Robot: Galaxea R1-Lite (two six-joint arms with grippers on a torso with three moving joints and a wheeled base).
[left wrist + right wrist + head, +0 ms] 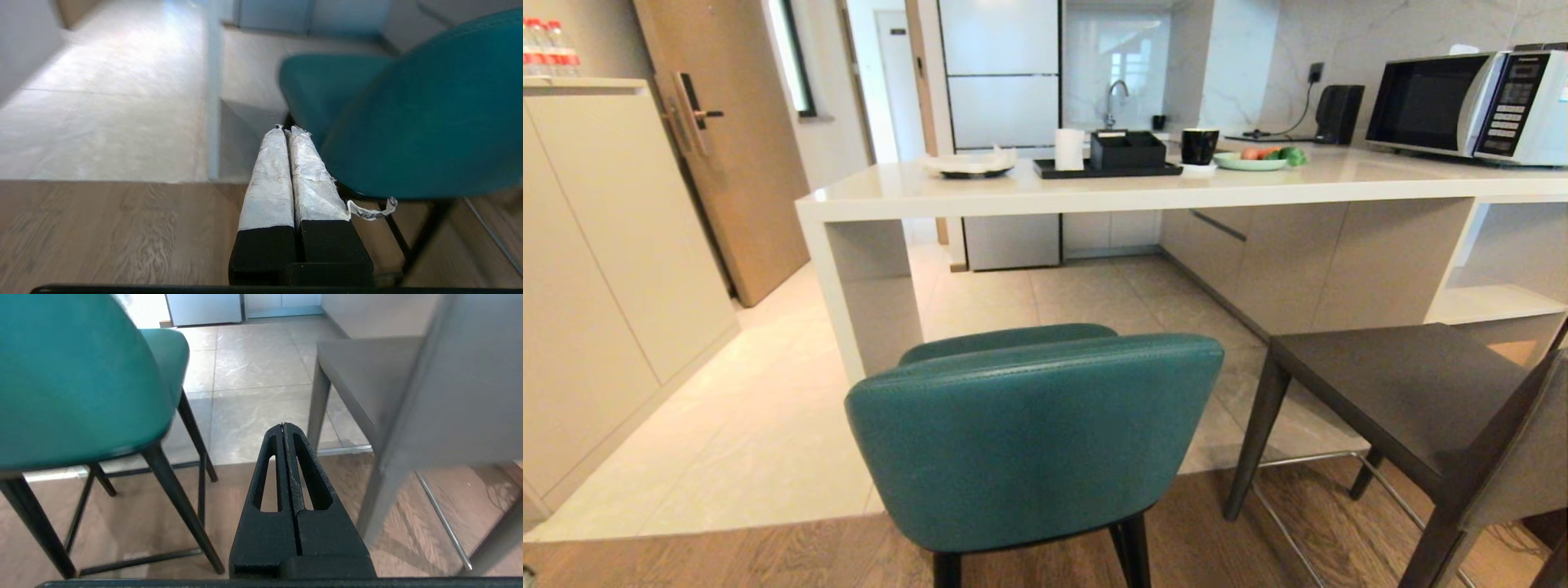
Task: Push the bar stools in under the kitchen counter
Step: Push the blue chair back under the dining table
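The teal bar stool stands right in front of me, its curved back toward me, pulled out from the kitchen counter. To its right is the grey bar stool, also out from under the counter. My left gripper is shut, with nothing held, low beside the left edge of the teal stool's back. Between the teal stool and the grey stool hangs my right gripper, shut and holding nothing. Neither gripper appears in the head view.
On the counter are a black tray, a plate, a cup, a dish of vegetables and a microwave. White cabinets stand at left. Wood floor meets tile under the stools.
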